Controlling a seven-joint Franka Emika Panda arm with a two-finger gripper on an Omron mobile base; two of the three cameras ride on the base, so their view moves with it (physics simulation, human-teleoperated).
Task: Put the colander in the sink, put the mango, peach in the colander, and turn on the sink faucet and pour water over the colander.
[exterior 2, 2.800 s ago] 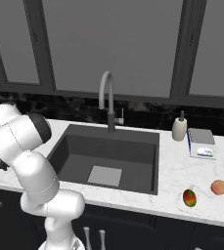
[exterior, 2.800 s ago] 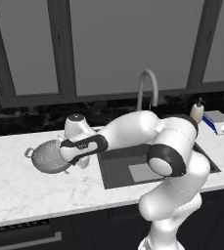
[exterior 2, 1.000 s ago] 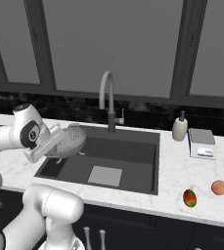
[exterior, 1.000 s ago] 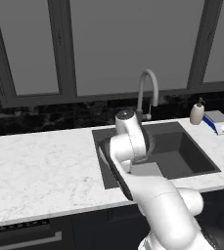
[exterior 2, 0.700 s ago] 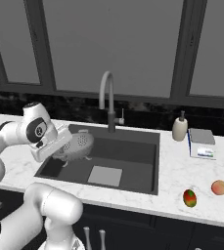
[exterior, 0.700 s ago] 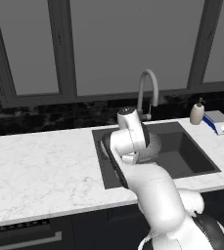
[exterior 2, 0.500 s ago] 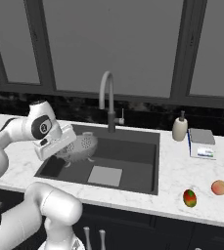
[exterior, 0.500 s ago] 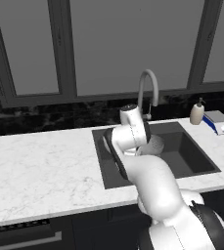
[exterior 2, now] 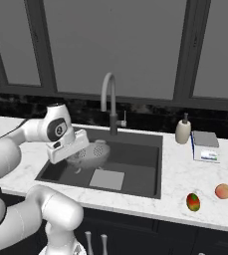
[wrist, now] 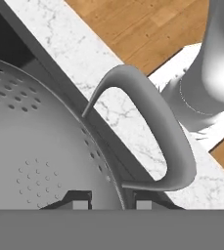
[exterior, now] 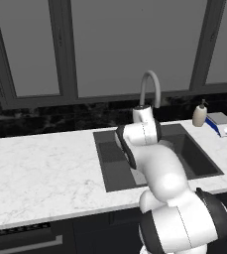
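My tool (wrist: 104, 199) is pressed together on the rim of the colander (exterior 2: 89, 152), one fingertip on each side of the rim wall, right beside one loop handle (in the hand view that handle arcs through the centre of the frame). In the right base view the colander hangs tilted at centre left of the frame, above the left part of the sink (exterior 2: 135, 164), not yet resting on the basin floor as far as I can judge.

Status of the task, judged from this position:
- Colander into sink: under way; it is over the basin but I have not let go of it.
- Mango (exterior 2: 192, 201) and peach (exterior 2: 223, 191): untouched. Both lie on the tabletop (exterior 2: 195, 179) at lower right of the right base view, the peach just right of and slightly above the mango, well apart from the colander.
- Sink faucet (exterior 2: 110, 102): stands behind the basin at upper centre, no water stream visible; turning it on remains to be done.

The tabletop is white marble with grey veining and runs along both sides of the dark basin. A small pump bottle (exterior 2: 183, 130) stands to the right of the sink, with a flat blue-and-white item (exterior 2: 205, 146) just beside it. Behind runs a black marbled backsplash below tall dark-framed window panes. The hand view shows a wood-plank floor beyond the tabletop edge.
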